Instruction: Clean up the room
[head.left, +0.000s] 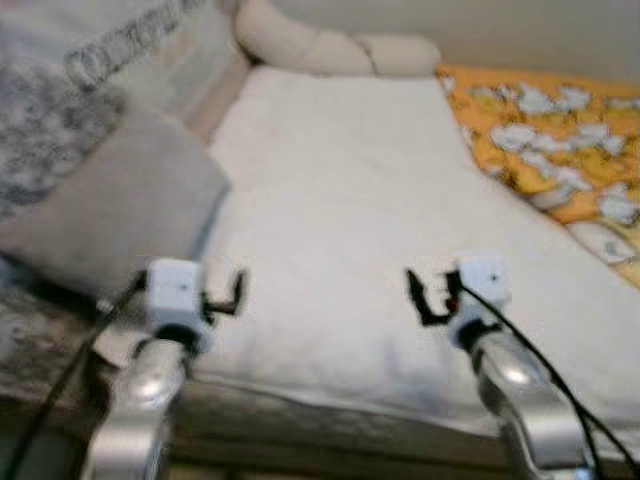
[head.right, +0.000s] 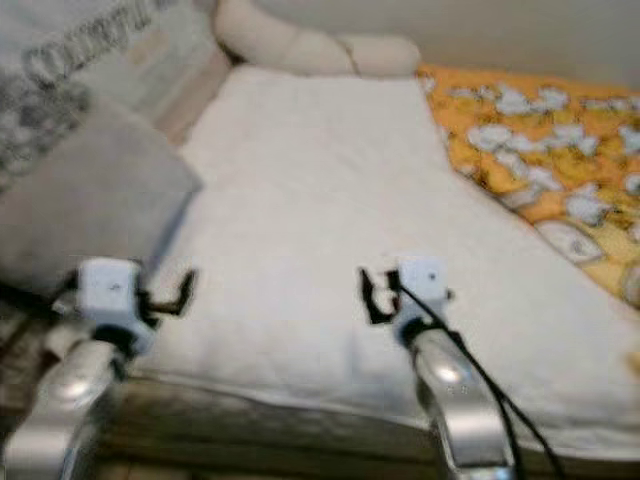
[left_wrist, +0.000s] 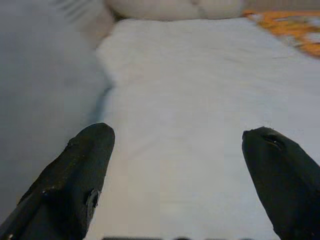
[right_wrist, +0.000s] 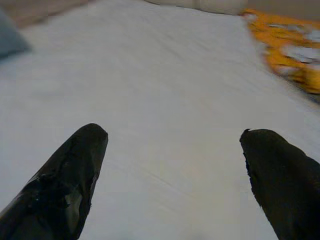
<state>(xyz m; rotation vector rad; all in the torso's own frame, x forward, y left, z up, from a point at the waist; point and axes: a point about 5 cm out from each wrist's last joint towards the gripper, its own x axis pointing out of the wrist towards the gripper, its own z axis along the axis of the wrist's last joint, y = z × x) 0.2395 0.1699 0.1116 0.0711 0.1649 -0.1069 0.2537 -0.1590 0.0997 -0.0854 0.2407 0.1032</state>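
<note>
Head view: both claws spread over white blanket (head.left: 350, 190).

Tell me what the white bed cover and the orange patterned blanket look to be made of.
White bed cover: probably soft matte fabric; faint creases, no shine. Orange patterned blanket: seemingly printed cloth, rumpled, with white shapes. Blur leaves the weave unclear.

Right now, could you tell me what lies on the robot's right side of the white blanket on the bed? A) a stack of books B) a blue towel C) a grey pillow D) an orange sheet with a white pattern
D: the orange sheet with white shapes runs along the right edge of the white blanket, while the grey pillow sits on the left.
</note>
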